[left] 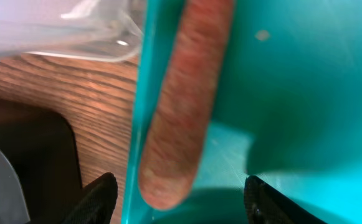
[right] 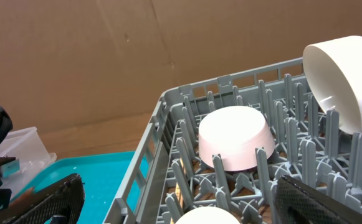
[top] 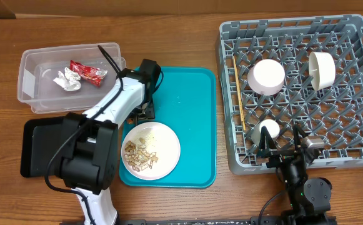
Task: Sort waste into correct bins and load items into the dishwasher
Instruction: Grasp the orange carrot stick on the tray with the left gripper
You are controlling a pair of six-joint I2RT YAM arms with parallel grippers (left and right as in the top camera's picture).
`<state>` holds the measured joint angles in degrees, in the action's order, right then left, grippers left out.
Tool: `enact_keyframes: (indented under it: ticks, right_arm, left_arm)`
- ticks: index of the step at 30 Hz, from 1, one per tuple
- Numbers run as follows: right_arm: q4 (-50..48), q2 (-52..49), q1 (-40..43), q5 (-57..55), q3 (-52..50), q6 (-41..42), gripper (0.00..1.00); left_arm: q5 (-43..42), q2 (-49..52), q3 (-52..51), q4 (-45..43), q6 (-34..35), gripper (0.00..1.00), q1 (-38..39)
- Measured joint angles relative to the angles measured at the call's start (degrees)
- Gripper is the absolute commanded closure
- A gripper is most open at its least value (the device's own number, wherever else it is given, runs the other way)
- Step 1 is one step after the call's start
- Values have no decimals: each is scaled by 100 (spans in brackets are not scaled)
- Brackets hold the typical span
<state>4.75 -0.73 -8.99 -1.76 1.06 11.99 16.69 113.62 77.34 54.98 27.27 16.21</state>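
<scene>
Plate (top: 167, 139) w/ scraps (top: 137, 157) on teal tray (top: 193, 119), wrapper (top: 88, 70) + paper ball (top: 65, 80) in clear tub (top: 30, 70)

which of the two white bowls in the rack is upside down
The left bowl, nearest the chopsticks, sits base up; the right bowl stands tilted on its edge.

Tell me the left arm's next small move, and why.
Probably close the left gripper on the carrot stick. The left wrist view shows the stick lying along the teal tray rim, its end between the open jaws, not yet gripped.
</scene>
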Motion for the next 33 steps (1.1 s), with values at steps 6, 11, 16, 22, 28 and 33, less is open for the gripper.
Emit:
enact_keyframes:
  ticks: [6,11,16,22,28,33]
  right_arm:
    - [-2,0,0,2,0,-2,0]
    - [-2,0,0,0,0,0,0]
    - [0,0,0,2,0,0,0]
    - [-2,0,0,2,-2,2,0]
    - [0,0,0,0,0,0,0]
    - [2,0,0,4,0,-2,0]
  left_arm:
    - [-461,0,-164,-599,-96,40,-81]
    - [-706,-4,-203,-660,-195,41,24]
    - [-745,-4,-210,-756,-260,51,83]
    - [-824,-4,-232,-1025,-363,56,79]
    - [-859,-4,-229,-935,-319,77,63]
    - [-876,-4,70,-273,-321,78,63]
